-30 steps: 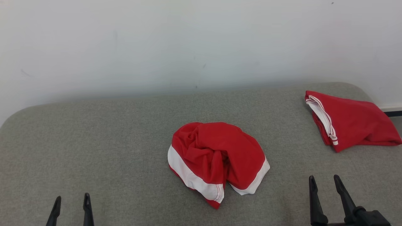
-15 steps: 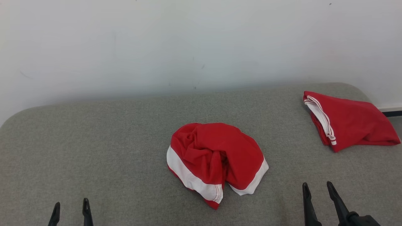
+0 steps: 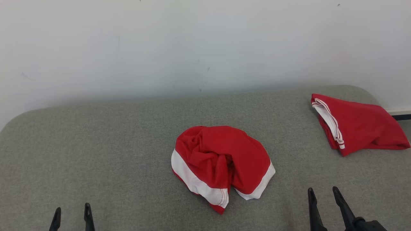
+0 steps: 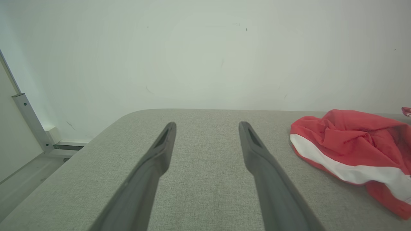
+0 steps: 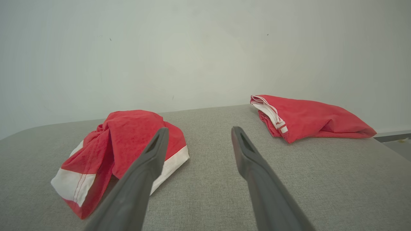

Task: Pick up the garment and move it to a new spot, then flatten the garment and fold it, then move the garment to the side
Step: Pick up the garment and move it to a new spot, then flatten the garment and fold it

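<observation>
Red with a white band, crumpled in a heap: garment [image 3: 221, 160] at the middle of the grey padded surface [image 3: 96, 144], inner folds hidden, shape hard to make out. Far right, well apart: folded red garment [image 3: 362, 128]. At the head view's bottom edge, bases cut off: left gripper [image 3: 72, 207] and right gripper [image 3: 322, 188], jaws spread, empty, clear of cloth.

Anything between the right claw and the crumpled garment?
No. In the head view, bare grey surface runs from the right claw to the crumpled garment; the folded red garment lies farther back, off that line.
</observation>
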Controlling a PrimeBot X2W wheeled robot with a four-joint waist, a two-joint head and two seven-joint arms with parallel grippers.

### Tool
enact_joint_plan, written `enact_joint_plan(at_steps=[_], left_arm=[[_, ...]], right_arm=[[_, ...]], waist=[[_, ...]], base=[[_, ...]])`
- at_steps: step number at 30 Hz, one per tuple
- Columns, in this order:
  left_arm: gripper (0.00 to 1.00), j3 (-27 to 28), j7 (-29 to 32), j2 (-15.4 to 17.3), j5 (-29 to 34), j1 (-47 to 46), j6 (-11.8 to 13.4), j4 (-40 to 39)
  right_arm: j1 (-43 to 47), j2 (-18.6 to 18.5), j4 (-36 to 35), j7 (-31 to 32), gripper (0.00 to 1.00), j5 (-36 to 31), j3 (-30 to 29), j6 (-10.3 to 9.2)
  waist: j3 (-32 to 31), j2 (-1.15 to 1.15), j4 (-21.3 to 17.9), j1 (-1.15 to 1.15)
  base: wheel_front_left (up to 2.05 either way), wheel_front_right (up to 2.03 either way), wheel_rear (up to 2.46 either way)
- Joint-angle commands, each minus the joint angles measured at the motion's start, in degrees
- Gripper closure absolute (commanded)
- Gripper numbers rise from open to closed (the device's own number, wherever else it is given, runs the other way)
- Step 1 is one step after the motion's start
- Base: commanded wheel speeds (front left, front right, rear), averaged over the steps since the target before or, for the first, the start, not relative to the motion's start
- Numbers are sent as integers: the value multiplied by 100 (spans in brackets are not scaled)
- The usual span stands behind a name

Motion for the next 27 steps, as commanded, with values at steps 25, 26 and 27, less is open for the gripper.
enact_joint_plan(at_steps=[25, 26, 27], left_arm=[[0, 74, -18, -35, 401, -38, -382, 173], [0, 77, -18, -34, 404, -37, -388, 176], [0, 79, -18, -35, 412, -37, -389, 182]], right_arm=[[75, 21, 41, -25, 0, 15, 40, -15], [75, 21, 43, -25, 0, 17, 40, -15], [74, 21, 45, -25, 0, 19, 43, -15]], waist=[[11, 0, 75, 0], [10, 0, 77, 0], [9, 0, 79, 0]], base=[[0, 0, 0], [0, 0, 0], [0, 0, 0]])
